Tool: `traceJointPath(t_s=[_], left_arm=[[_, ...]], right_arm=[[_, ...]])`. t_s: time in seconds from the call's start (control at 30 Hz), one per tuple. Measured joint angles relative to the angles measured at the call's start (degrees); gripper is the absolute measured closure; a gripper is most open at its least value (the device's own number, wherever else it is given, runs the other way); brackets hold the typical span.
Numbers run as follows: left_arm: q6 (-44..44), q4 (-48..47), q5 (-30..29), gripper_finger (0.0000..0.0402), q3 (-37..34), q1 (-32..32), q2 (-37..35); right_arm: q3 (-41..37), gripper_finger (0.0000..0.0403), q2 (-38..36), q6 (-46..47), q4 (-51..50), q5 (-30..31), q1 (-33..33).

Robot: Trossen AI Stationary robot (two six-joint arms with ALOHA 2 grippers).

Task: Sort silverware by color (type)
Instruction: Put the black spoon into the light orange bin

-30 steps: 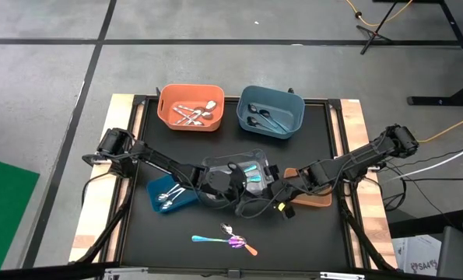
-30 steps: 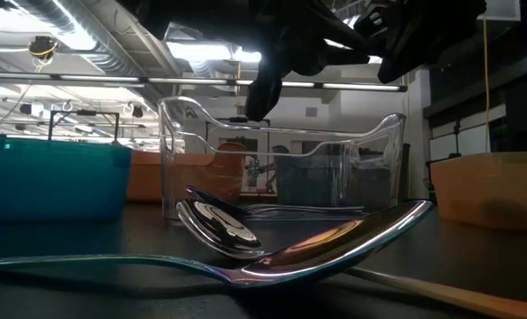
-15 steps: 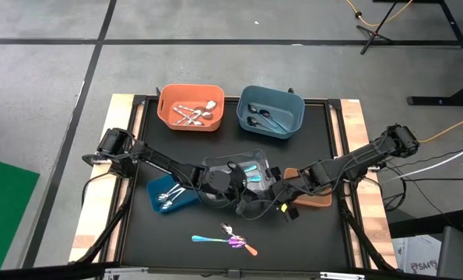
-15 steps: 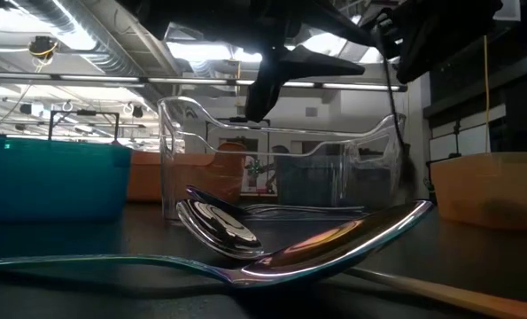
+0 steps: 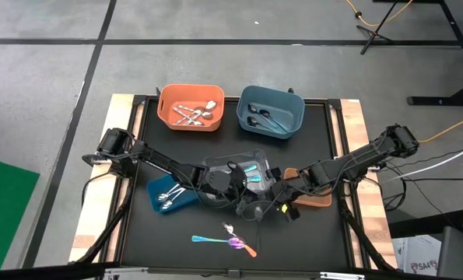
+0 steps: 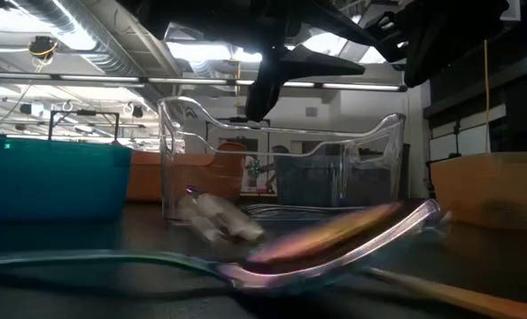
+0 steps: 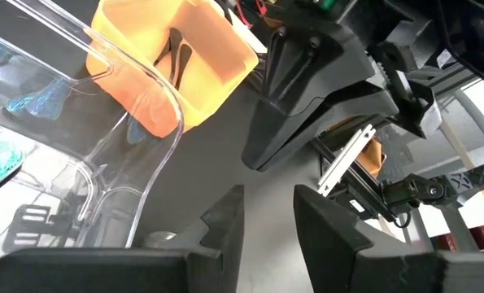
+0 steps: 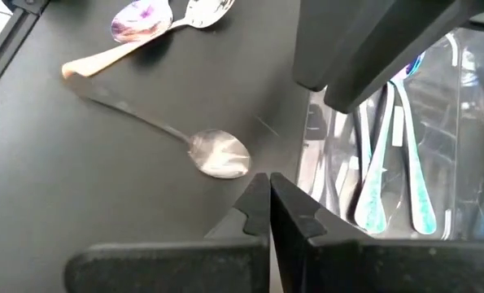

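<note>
My left gripper (image 7: 266, 220) hangs open just in front of the clear bin (image 5: 243, 173), with nothing between its fingers; in the low view (image 6: 285, 75) its fingers spread above the bin's rim. My right gripper (image 8: 268, 203) is shut beside it, above the table. A silver spoon (image 8: 217, 155) lies flat on the black table below them, also in the high view (image 5: 250, 211). More silverware lies near the front edge (image 5: 227, 239), among it an iridescent spoon (image 6: 334, 244). Teal-handled pieces (image 8: 388, 179) lie in the clear bin.
An orange bin (image 5: 190, 107) and a blue bin (image 5: 271, 111) with silverware stand at the far side. A small blue bin (image 5: 171, 194) is left of the clear bin, a brown bin (image 5: 313, 194) right of it. Bare table lies at the front corners.
My left gripper has opened without moving. A silver spoon now lies on the table in front of the clear bin, where none showed before. The spoons near the front edge have been knocked and shifted; they show blurred in the low view.
</note>
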Motion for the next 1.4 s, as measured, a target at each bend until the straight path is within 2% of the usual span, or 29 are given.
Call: traceJointPath(t_s=[0.17, 0.27, 0.67, 0.83, 1.03, 1.17, 1.3, 1.4], left_arm=[[0.4, -0.07, 0.0, 0.0299, 0.0, -0.04, 0.0], [3.87, -0.07, -0.02, 0.0299, 0.0, -0.32, 0.0], [24.54, -0.3, -0.22, 0.0299, 0.0, -3.94, 0.0], [34.02, -0.61, -0.22, 0.0299, 0.0, -5.43, 0.0], [44.5, -0.2, -1.62, 0.0299, 0.0, -6.58, 0.0], [47.81, -0.69, -3.32, 0.0299, 0.0, -6.69, -0.02], [48.06, -1.05, -3.74, 0.0299, 0.0, -6.67, -0.02], [48.08, -1.07, -3.77, 0.0299, 0.0, -6.67, -0.02]], right_arm=[[0.0, 0.0403, 0.0, 4.82, -0.25, -1.82, 0.0], [0.0, 0.0403, 0.0, 10.09, 0.3, -4.86, 0.04], [0.0, 0.0394, 0.11, 43.03, 4.18, -15.69, 0.48], [0.02, 0.0345, 1.05, 51.18, 6.11, -12.45, 3.1], [0.02, 0.0284, 4.18, 60.71, 9.92, -4.32, 7.3], [0.02, 0.0275, 8.03, 65.95, 14.93, -0.9, 10.96], [0.04, 0.0274, 12.35, 65.97, 19.99, 3.8, 14.5], [0.04, 0.0274, 15.13, 65.71, 21.63, 4.63, 15.83]])
